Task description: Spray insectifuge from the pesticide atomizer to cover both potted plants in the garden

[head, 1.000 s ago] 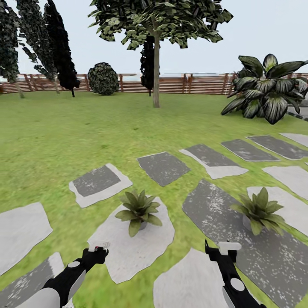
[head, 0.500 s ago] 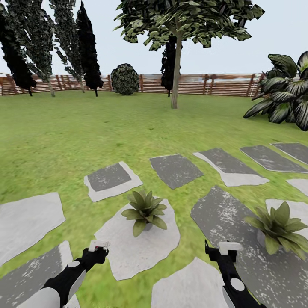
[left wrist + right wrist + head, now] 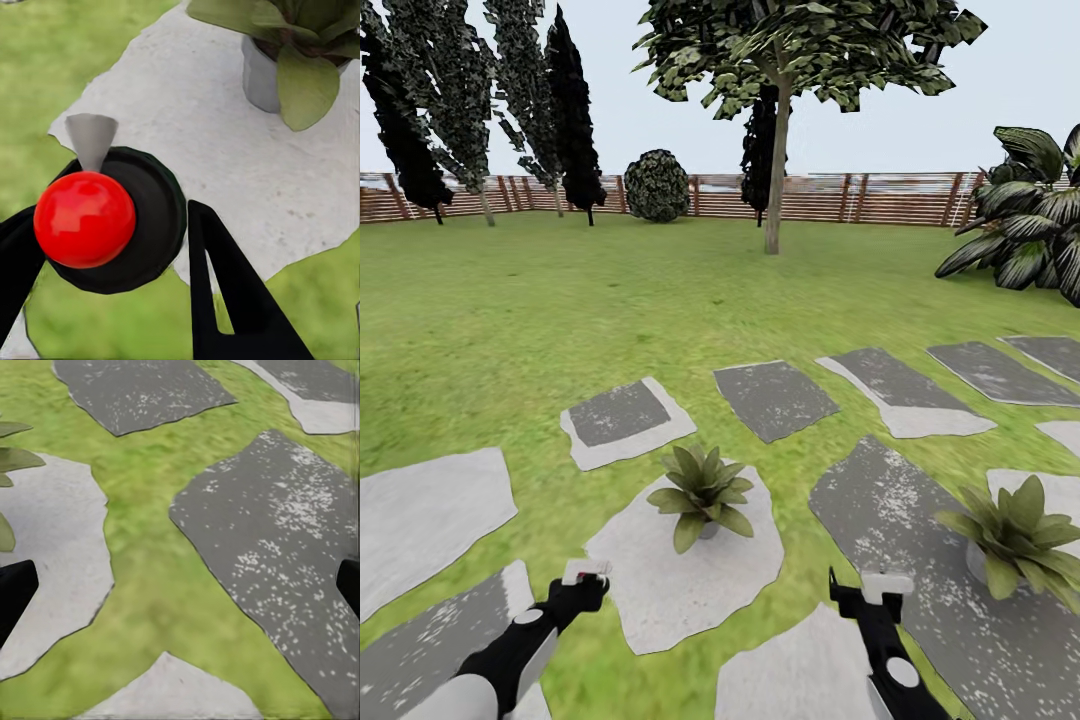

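Head view has panned slightly since half a second ago: both potted plants sit marginally further right in the picture, camera motion, not theirs. Left tool [image 3: 112,247] grips the pesticide atomizer [image 3: 112,217], its fingers closed around the dark body; from the left wrist the red cap and pale nozzle cone point toward the nearer potted plant [image 3: 702,493], which stands on a pale stepping stone [image 3: 660,590] just ahead. The second potted plant [image 3: 1015,540] stands on the dark stone [image 3: 880,510] ahead of the right arm. Right tool [image 3: 865,592] is spread wide and empty. Judgement: pick-up is done; the base has nearly settled, so spraying the nearer plant comes next.
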Tool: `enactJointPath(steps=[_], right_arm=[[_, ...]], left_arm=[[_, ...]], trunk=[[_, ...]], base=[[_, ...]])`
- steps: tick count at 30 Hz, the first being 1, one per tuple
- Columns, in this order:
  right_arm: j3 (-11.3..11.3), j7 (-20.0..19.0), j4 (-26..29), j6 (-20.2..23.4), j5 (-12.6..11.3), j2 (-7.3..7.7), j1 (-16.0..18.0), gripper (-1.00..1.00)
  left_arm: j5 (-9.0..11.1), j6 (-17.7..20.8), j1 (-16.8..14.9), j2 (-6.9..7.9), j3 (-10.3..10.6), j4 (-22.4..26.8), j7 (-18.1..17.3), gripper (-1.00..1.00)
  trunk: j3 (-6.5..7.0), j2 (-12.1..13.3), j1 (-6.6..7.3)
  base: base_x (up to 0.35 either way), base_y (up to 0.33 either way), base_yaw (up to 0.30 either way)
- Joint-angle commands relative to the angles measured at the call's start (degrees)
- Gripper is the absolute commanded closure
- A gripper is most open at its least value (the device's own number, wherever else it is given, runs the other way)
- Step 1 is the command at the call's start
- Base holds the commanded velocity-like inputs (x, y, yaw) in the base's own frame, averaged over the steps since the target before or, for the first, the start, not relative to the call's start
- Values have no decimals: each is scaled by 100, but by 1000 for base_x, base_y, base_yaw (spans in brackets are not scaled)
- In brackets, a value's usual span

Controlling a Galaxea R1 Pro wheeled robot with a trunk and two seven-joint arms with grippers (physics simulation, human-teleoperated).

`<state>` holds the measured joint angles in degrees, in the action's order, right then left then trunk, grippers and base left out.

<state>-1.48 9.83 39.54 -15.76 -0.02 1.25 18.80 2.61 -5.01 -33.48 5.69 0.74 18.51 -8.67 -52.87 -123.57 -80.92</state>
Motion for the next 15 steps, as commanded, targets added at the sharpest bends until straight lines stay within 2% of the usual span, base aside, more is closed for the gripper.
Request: enactJointPath(steps=[1,4,6,10,15], right_arm=[[17,63,-37,-34,-33,-30,-4,-100],[114,160,-133,-65,-103,-127,-14,-100],[172,224,-198,-67,-96,-133,-16,-100],[132,271,-279,-63,-21,-131,-17,-100],[-19,200,-255,-60,142,-125,-17,-100]], left_arm=[[60,-20,1,15,-26,16,13,100],[155,-22,6,40,-83,55,112,100],[218,2,1,33,-48,70,168,100],[347,63,-73,62,36,111,157,100],[197,222,-87,92,137,117,84,100]], trunk=[[-5,-2,1],[-5,-2,1],[-5,-2,1],[-5,-2,1],[-5,-2,1]], base=[[0,0,0],[0,0,0],[0,0,0],[0,0,0],[0,0,0]])
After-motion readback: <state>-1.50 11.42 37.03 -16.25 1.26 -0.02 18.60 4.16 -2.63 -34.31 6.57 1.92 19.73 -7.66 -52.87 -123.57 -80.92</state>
